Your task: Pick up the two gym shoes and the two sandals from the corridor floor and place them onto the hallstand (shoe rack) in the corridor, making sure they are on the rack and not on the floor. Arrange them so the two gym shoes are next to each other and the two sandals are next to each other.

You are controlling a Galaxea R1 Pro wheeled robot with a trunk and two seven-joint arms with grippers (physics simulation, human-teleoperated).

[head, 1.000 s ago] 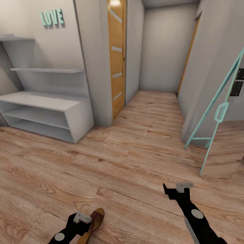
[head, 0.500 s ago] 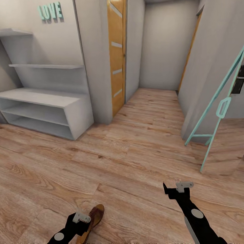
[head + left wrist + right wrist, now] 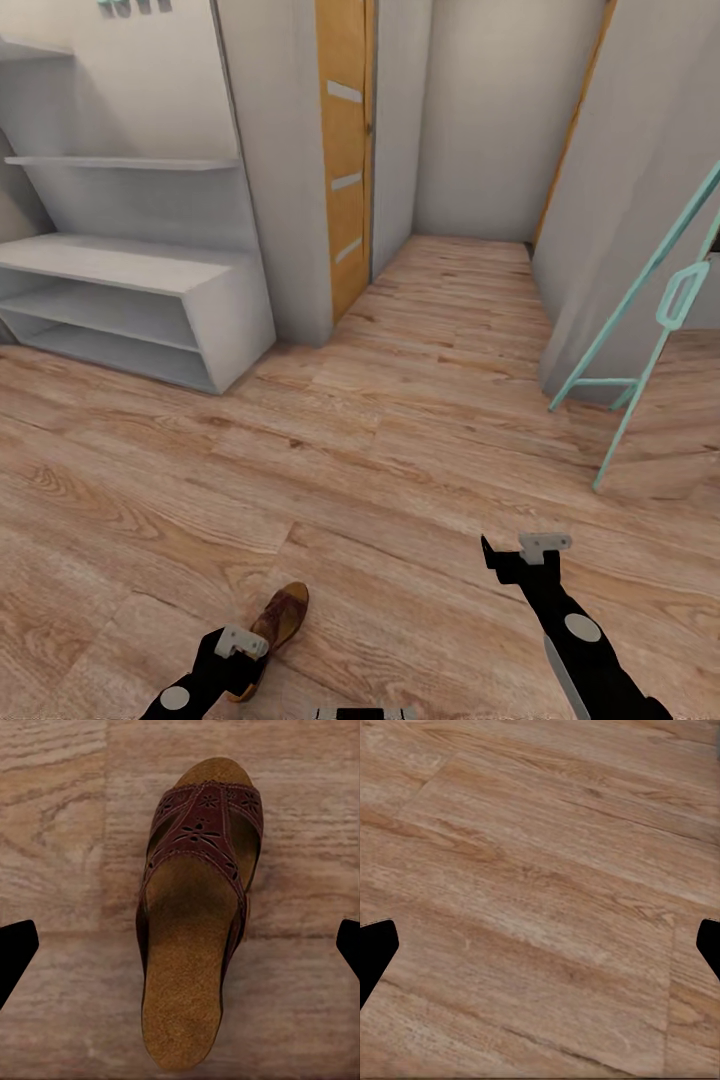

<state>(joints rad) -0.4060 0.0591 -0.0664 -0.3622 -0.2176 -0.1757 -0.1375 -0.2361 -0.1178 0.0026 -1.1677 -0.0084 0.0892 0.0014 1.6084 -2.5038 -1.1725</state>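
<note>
Far left in the head view: shoe rack [image 3: 150, 300], pale grey-white, its left end cut off by the frame edge. Both open tiers are bare as far as they show. Wall shelves above it run out of frame, and of the mint letters [image 3: 135, 6] only the lowest strip is visible, too little to read.

Lower left: left gripper [image 3: 232, 655] hangs low over the floor [image 3: 400, 440]. It covers the heel end of one sandal [image 3: 281, 617]; the toe end sticks out beyond it, pointing away from the robot. In the left wrist view the sandal [image 3: 196, 907] lies flat on the planks, sole down, dark brown cut-out strap across the front, tan footbed behind. Left fingertips [image 3: 16, 949] are spread wide, one on each side of the sandal, well clear of it, not touching.

Centre: bare wood-plank floor, light brown, grain and knots plain. Behind it a grey wall corner, an orange-brown door [image 3: 345, 150] with pale panels, then a short passage ending in a blank wall.

Lower right: right gripper [image 3: 520, 553] over bare planks, nothing near it. In the right wrist view its fingertips [image 3: 376, 952] stand wide apart, with only floor between.

Far right: a mint-green slanted frame [image 3: 640, 330] leans by the wall, top cut off by the edge; what it belongs to cannot be made out.
</note>
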